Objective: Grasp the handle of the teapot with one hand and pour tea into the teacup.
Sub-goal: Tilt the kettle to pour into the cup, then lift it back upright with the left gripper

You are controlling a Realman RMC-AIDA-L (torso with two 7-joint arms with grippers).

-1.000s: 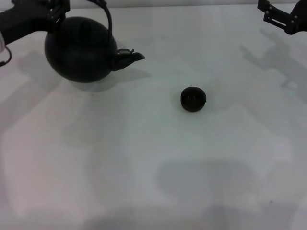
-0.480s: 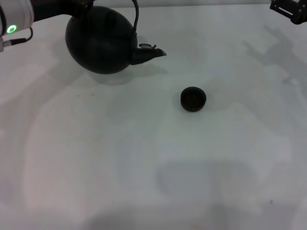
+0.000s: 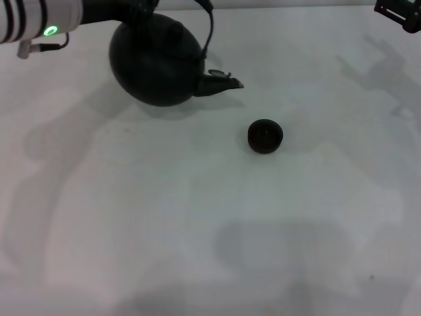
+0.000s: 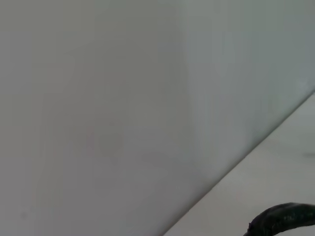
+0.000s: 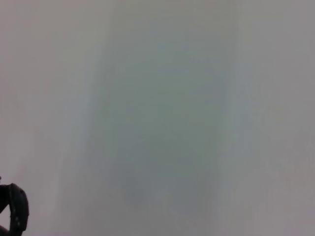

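Note:
The black teapot [image 3: 156, 64] hangs above the table at the back left. Its spout [image 3: 223, 83] points right toward the teacup [image 3: 265, 135], which stands on the table a little right of centre. The dark arched handle [image 3: 210, 29] rises to the top edge of the head view, and a piece of it shows in the left wrist view [image 4: 285, 219]. My left gripper [image 3: 148, 5] is shut on the handle at that top edge, largely cut off. My right gripper [image 3: 398, 13] is parked at the far right corner, only partly in view.
The white table [image 3: 197, 217] spreads around the teacup, with soft shadows in front and at the right. A pale wall fills both wrist views. A dark part shows at the edge of the right wrist view [image 5: 15, 211].
My left arm has carried the teapot to the right, and the spout is now closer to the teacup. The right gripper has barely moved at the far right corner. The teacup has not moved.

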